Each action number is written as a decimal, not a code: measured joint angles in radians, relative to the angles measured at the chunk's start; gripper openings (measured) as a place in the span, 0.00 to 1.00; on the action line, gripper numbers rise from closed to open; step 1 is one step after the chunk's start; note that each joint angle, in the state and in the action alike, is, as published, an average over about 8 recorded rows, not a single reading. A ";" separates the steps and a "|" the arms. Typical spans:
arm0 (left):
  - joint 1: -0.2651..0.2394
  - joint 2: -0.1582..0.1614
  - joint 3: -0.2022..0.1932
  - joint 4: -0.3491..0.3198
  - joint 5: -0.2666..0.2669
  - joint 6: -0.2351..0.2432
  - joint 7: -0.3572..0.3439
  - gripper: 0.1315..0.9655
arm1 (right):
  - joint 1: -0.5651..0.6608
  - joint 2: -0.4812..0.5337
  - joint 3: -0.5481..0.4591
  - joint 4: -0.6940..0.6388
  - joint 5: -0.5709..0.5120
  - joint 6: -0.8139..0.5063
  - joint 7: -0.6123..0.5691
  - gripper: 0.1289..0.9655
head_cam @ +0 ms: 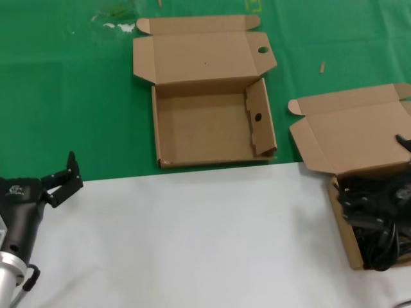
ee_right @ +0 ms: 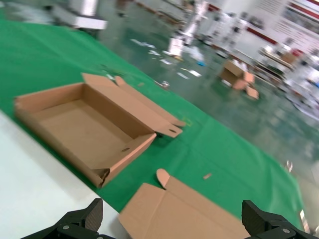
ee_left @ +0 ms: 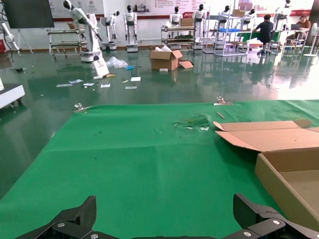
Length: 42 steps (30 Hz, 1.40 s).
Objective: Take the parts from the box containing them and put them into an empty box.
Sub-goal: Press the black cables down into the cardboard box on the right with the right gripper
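Head view: left gripper (head_cam: 66, 176) parked low at the near left over the white sheet (head_cam: 192, 237), fingers spread wide, nothing held. Empty box (head_cam: 212, 128) (round hole in its lid tab) well ahead and to the right of that pincer, on the green cloth (head_cam: 64, 96). Power cords (head_cam: 379, 218) farther right still, heaped in the plain-lidded box (head_cam: 347, 138). Right gripper (ee_right: 174, 224) partly shown at the right edge, fingertips far apart, above that box's lid.
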State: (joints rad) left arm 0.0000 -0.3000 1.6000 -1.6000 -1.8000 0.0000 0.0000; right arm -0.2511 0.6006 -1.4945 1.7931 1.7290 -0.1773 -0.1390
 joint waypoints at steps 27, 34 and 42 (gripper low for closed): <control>0.000 0.000 0.000 0.000 0.000 0.000 0.000 1.00 | -0.030 0.350 0.413 -0.253 0.077 -0.890 -0.938 1.00; 0.000 0.000 0.000 0.000 0.000 0.000 0.000 1.00 | 0.120 0.409 0.246 -0.347 0.063 -0.918 -1.071 1.00; 0.000 0.000 0.000 0.000 0.000 0.000 0.000 1.00 | 0.310 0.422 0.064 -0.419 0.020 -0.907 -1.100 1.00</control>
State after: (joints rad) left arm 0.0000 -0.3000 1.6001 -1.6000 -1.7996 0.0000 -0.0004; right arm 0.0593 1.0227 -1.4303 1.3745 1.7489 -1.0842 -1.2390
